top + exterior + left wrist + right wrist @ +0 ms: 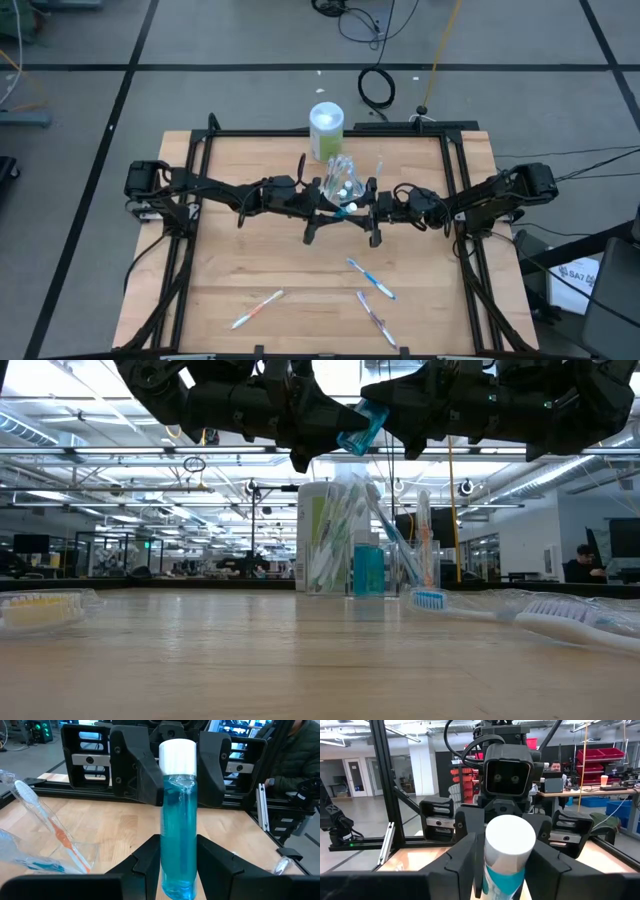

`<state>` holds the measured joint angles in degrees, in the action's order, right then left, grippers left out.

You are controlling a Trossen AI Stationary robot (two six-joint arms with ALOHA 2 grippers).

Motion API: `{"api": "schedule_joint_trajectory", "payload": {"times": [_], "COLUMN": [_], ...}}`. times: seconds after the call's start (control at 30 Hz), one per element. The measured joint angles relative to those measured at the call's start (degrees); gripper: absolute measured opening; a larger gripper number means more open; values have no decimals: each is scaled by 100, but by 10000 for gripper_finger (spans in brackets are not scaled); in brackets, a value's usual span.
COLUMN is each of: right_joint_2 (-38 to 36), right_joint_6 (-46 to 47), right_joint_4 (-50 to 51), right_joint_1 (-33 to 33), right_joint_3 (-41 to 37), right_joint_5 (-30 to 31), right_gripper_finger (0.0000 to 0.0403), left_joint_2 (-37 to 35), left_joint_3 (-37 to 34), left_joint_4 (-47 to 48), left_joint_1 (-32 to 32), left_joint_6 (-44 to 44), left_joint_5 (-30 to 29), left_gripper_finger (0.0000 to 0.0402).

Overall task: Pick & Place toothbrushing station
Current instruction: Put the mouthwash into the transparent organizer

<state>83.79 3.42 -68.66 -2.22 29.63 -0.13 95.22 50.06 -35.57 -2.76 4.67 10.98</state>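
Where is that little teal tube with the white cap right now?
The teal tube is in the air above the table's middle, between the left gripper and right gripper, just in front of the clear bag of toothbrushes.

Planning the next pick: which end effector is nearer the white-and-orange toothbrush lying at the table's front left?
Left. The left end effector hangs mid-table, behind and to the right of the white-and-orange toothbrush; the right end effector sits farther right, meeting it at the teal tube.

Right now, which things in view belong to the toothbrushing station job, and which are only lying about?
Job things:
- teal tube, between left gripper and right gripper
- clear bag with toothbrushes
- loose toothbrushes on the table

Lying about:
- white-green canister
- black cable on the floor
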Motion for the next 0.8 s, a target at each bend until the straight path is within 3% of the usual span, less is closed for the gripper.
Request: {"api": "schedule_joint_trajectory", "payload": {"times": [0.37,0.63,0.8], "right_joint_2": [0,-4,-4], "right_joint_6": [354,346,345], "right_joint_4": [6,116,125], "right_joint_1": [86,114,114], "right_joint_3": [0,0,0], "right_joint_5": [-10,-12,-12], "right_gripper_finger": [96,107,93], "left_joint_2": [0,0,0], "left_joint_3": [0,0,0], "left_joint_4": [0,33,35], "left_joint_1": [-4,-4,-4], "left_joint_6": [13,11,11], "left_joint_5": [-11,-28,-31], "left_gripper_finger": [117,118,118]}}
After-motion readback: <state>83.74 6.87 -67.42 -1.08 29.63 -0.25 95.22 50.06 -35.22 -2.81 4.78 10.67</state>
